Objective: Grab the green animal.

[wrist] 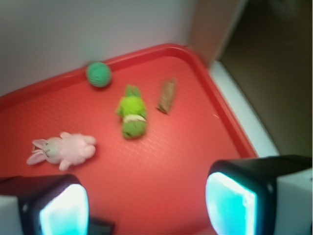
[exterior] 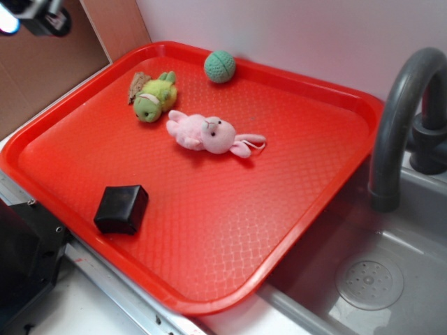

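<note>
The arm is almost wholly out of the exterior view: only a dark piece of it with a bright spot shows at the top left corner, high above the far left corner of the red tray [exterior: 335, 167]. In the wrist view the gripper [wrist: 146, 203] looks down on the tray from a height, its two fingers [wrist: 230, 203] framing the bottom edge with glowing cyan pads. The jaws stand wide apart with tray surface and a corner of the black box showing between them; they have hold of nothing.

The green animal [exterior: 155, 97] lies on the tray toward its far left part, on its side, head turned to the near side. In the wrist view the green animal [wrist: 132, 116] sits above the gap between the fingers, well apart from both (that view is somewhat blurred, so finer detail is lost). A small brown patch [exterior: 138, 86] lies just beside it on the left in the exterior view; whether it is joined to the toy I cannot tell.

The pink bunny [exterior: 209, 134] lies just to the right and nearer, close to the green animal but not touching it. The teal knitted ball [exterior: 220, 66] rests by the tray's far rim. A black box [exterior: 121, 208] sits near the tray's near left edge. To the right, a grey faucet [exterior: 401, 118] curves over a sink [exterior: 370, 279].
</note>
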`<state>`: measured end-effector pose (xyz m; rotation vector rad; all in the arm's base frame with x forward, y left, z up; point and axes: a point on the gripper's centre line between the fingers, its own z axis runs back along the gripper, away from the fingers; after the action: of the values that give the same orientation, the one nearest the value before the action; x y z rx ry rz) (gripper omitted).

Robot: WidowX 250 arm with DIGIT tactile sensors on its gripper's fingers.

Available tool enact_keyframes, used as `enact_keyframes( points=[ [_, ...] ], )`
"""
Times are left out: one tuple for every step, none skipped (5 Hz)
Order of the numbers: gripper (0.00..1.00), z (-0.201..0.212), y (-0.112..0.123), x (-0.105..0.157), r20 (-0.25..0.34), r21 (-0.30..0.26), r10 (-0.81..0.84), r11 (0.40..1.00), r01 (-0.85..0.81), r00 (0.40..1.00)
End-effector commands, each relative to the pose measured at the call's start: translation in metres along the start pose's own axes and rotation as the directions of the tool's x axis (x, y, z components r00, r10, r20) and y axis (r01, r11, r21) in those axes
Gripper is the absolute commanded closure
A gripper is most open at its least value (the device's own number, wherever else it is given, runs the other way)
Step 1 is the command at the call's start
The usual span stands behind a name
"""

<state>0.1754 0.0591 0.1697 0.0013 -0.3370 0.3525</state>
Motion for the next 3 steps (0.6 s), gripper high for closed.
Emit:
enact_keyframes(
  points=[
    [0.0, -0.038, 0.004, 0.04, 0.05, -0.026, -0.087, 0.996, 0.088, 0.995],
    [0.0, -0.074, -0.004, 0.048, 0.006, -0.022, -0.121, 0.992, 0.121, 0.993],
    [0.0, -0.102, -0.011, 0.05, -0.052, -0.053, -0.14, 0.989, 0.137, 0.989]
  ],
)
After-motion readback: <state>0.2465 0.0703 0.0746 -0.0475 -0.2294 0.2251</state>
